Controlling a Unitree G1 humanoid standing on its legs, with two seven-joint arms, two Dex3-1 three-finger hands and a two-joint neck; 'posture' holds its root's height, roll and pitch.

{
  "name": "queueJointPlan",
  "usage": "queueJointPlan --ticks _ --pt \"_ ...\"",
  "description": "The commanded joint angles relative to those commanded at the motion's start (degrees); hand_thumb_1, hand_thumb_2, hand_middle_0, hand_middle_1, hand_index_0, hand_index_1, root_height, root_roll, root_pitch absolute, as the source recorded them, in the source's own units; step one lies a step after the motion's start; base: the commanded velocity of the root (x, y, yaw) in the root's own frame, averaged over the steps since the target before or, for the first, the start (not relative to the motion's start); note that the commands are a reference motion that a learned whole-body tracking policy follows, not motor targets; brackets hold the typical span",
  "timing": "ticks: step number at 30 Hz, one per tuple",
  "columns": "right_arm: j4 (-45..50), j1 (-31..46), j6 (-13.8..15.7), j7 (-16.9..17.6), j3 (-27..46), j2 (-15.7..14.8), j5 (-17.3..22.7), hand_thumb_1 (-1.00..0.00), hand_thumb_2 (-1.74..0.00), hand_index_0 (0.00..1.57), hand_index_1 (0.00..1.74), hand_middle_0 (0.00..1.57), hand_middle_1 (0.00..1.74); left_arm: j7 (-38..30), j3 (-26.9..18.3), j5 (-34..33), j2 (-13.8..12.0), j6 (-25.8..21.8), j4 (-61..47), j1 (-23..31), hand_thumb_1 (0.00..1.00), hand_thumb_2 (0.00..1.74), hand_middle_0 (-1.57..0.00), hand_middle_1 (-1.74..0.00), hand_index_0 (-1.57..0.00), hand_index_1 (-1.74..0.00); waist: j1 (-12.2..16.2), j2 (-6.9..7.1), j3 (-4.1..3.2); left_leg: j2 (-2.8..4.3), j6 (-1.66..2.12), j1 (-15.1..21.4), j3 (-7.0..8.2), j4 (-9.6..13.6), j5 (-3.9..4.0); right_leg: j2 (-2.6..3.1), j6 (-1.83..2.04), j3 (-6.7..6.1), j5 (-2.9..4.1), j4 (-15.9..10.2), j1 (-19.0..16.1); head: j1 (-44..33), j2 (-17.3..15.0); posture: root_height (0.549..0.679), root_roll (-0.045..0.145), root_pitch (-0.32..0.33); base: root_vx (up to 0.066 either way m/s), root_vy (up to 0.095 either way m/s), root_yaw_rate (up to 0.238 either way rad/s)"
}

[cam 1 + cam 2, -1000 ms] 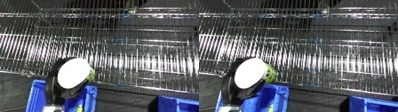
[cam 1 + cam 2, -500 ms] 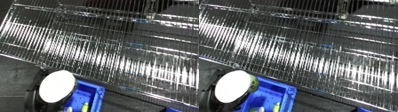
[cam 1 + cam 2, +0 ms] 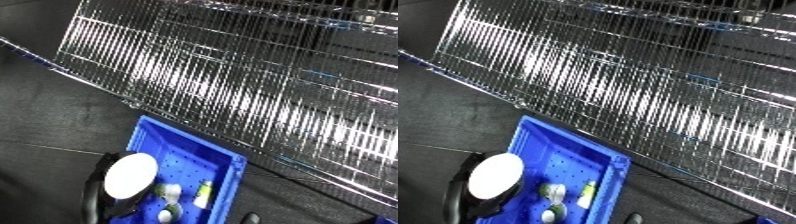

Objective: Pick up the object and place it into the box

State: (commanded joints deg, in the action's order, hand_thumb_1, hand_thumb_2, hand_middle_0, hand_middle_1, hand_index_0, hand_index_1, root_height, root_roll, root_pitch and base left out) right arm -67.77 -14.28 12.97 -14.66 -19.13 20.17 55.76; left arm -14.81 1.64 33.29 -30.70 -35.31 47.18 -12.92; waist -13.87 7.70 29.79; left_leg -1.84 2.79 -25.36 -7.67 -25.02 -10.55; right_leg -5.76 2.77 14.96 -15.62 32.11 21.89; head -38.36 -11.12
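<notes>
- One blue bin [image 3: 226, 167] sits on a dark floor [image 3: 53, 120], tilted across the lower middle of the head camera's view, just below a chrome wire shelf rack [image 3: 240, 85].
- Over the bin's left edge hangs the robot's dark left hand, holding a round white object.
- Small objects lie inside the bin: a pale green-topped object [image 3: 169, 191], a yellow-green tube-like object [image 3: 203, 192] just beside it, and a pale round object [image 3: 164, 215] nearer the lower edge.
- Which of these is the task's object cannot be told.
- The right hand does not show.
</notes>
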Motion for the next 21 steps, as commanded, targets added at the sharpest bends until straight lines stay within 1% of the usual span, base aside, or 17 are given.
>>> queueJointPlan --ticks 2,5,13,17,21 --pt "-0.4 -0.2 0.0 -0.7 -0.3 0.1 -0.1 0.0 0.0 0.0 0.0 0.0 0.0 1.1 -0.1 1.2 -0.1 0.6 2.8 -1.0 0.55 0.96 -0.86 -0.96 -0.86 -0.96 0.4 0.45 0.0 0.25 0.14 0.4 0.12 1.0 0.42 0.23 0.19 -0.21 0.42 -1.2 -0.3 -0.7 -0.4 0.658 0.031 0.116 -0.012 0.003 -0.041" --pt "-0.5 -0.3 -0.1 -1.3 -0.5 0.2 -0.3 0.0 0.0 0.0 0.0 0.0 0.0 2.5 -0.1 2.2 -0.5 1.2 6.3 -2.4 0.4 0.7 -0.63 -0.7 -0.63 -0.7 1.0 0.97 0.0 0.59 0.3 1.0 0.32 2.0 0.78 0.47 0.37 -0.38 0.78 -2.4 -0.8 -1.8 -0.3 0.659 0.029 0.119 -0.018 0.011 -0.052" --pt "-0.8 -0.6 -0.5 -2.5 -0.8 0.2 -0.9 0.0 0.0 0.0 0.0 0.0 0.0 5.7 0.0 3.1 -1.1 2.3 12.4 -4.4 0.0 0.0 0.0 0.0 0.0 0.0 2.0 1.76 0.0 1.14 0.54 1.8 0.78 3.2 1.04 0.64 0.88 -0.69 1.68 -4.8 -1.8 -3.1 -0.9 0.662 0.027 0.12 -0.003 0.006 -0.05" --pt "-0.6 -0.7 -0.6 -2.6 -0.9 0.2 -1.1 0.0 0.0 0.0 0.0 0.0 0.0 6.3 0.3 2.2 -1.4 2.7 13.9 -4.6 0.0 0.0 0.0 0.0 0.0 0.0 2.3 1.83 0.0 1.21 0.48 1.9 0.98 3.2 0.89 0.64 1.06 -0.86 1.98 -5.4 -2.0 -3.1 -0.6 0.662 0.025 0.121 -0.003 0.011 -0.049" --pt "-0.4 -0.7 -0.8 -2.6 -0.8 0.2 -1.3 0.0 0.0 0.0 0.0 0.0 0.0 6.6 0.6 1.1 -1.6 3.0 15.0 -4.8 0.0 0.0 0.0 0.0 0.0 0.0 2.6 1.73 0.0 1.14 0.34 2.0 1.22 2.9 0.58 0.65 1.15 -1.12 2.04 -5.5 -2.1 -3.0 -0.3 0.662 0.024 0.121 -0.008 0.013 -0.049"
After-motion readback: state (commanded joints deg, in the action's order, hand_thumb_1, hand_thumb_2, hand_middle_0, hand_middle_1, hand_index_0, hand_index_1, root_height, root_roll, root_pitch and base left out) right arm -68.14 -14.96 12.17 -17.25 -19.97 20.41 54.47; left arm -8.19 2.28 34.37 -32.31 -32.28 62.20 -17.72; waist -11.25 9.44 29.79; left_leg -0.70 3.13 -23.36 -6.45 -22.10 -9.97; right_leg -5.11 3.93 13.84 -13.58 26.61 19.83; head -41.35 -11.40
